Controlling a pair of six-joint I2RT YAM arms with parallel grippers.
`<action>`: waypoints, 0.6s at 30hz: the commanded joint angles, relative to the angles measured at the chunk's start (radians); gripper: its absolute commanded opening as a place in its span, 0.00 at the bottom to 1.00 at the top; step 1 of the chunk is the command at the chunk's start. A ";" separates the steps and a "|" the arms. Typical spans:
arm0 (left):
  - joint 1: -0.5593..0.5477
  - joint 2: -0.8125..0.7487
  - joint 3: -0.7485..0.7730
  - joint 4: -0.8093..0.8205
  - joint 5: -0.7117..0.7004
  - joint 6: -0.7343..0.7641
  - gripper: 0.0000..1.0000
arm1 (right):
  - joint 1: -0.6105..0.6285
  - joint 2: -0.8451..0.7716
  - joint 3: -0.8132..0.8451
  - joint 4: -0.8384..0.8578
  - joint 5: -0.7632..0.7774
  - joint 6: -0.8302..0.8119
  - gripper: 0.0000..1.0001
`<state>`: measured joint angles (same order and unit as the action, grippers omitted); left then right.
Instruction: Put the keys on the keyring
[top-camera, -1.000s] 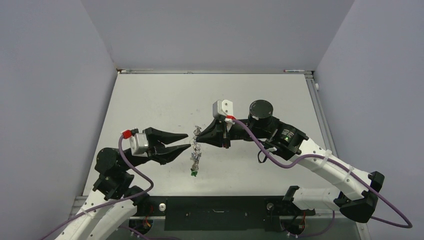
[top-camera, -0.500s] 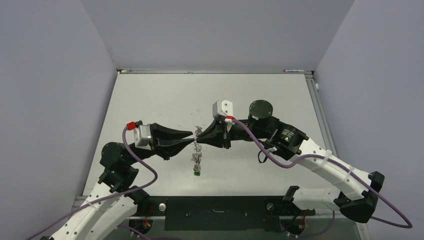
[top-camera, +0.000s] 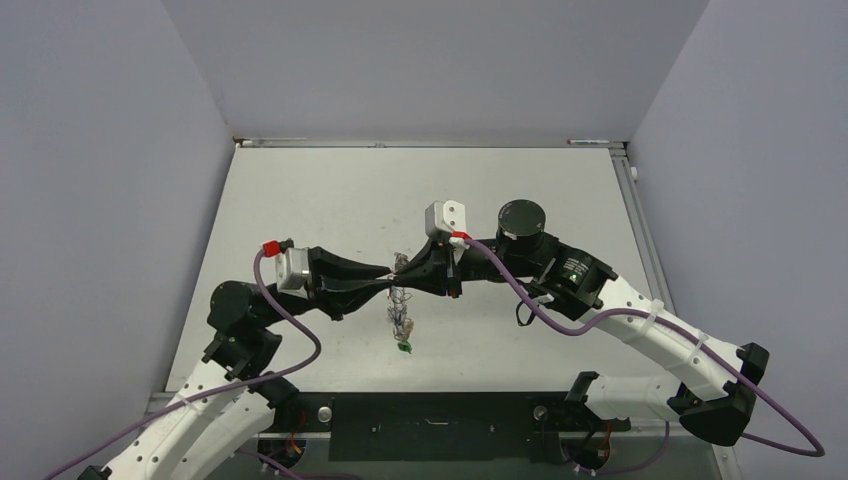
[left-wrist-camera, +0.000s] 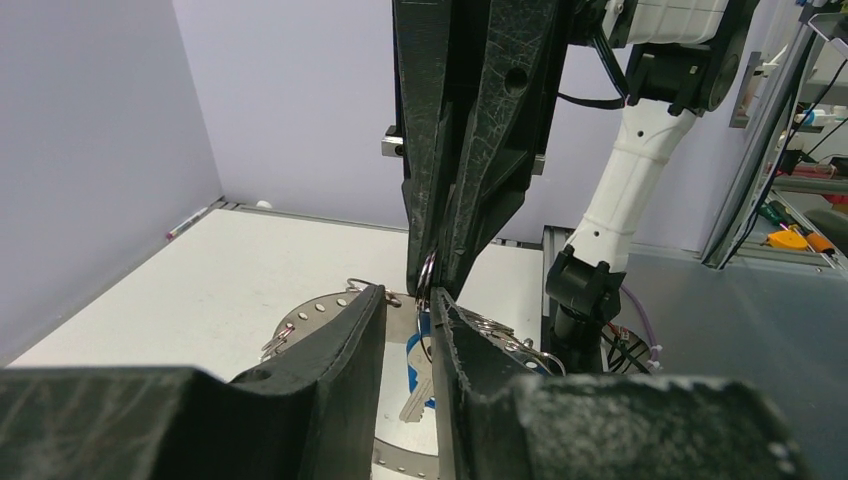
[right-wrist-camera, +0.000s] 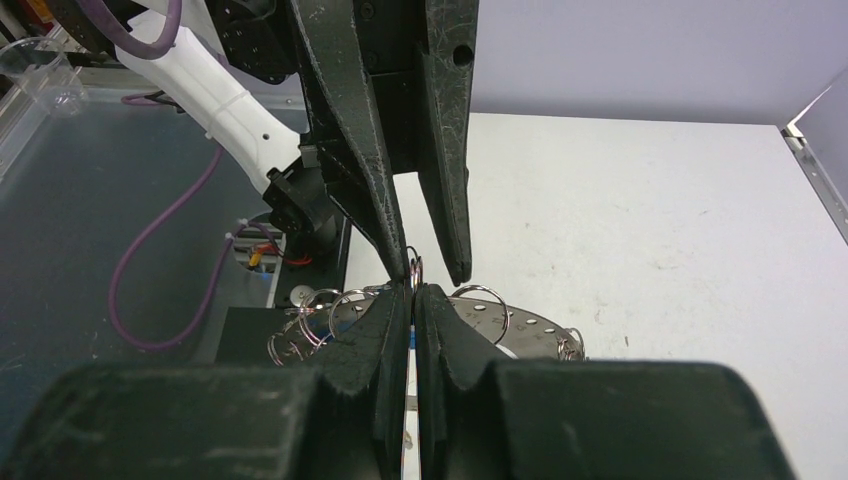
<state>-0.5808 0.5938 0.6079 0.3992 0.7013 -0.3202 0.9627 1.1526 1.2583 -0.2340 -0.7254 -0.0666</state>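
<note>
In midair, perforated grey keyring (left-wrist-camera: 315, 312), dangling keys (top-camera: 400, 320); right jaws clenched, left jaws parted.

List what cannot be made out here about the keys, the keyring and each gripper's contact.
Top view: the keys are too small to count; only a green key stands out.
Left wrist view: the left gripper covers much of the keyring and a blue key.
Right wrist view: the right gripper hides what its shut tips pinch.
Both wrist views: whether the left gripper's parted fingers touch the wire loop by them is too small to tell.
</note>
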 joint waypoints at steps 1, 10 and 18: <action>0.001 0.002 -0.016 0.061 0.034 -0.016 0.18 | 0.000 -0.033 0.015 0.085 -0.038 -0.010 0.05; 0.001 0.004 -0.060 0.182 0.131 -0.014 0.15 | -0.001 -0.031 0.011 0.091 -0.103 0.000 0.05; 0.001 0.006 -0.072 0.217 0.153 -0.013 0.04 | -0.002 -0.017 0.018 0.084 -0.152 0.000 0.05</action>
<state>-0.5808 0.5949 0.5442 0.5583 0.8238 -0.3309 0.9627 1.1526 1.2583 -0.2413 -0.8135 -0.0654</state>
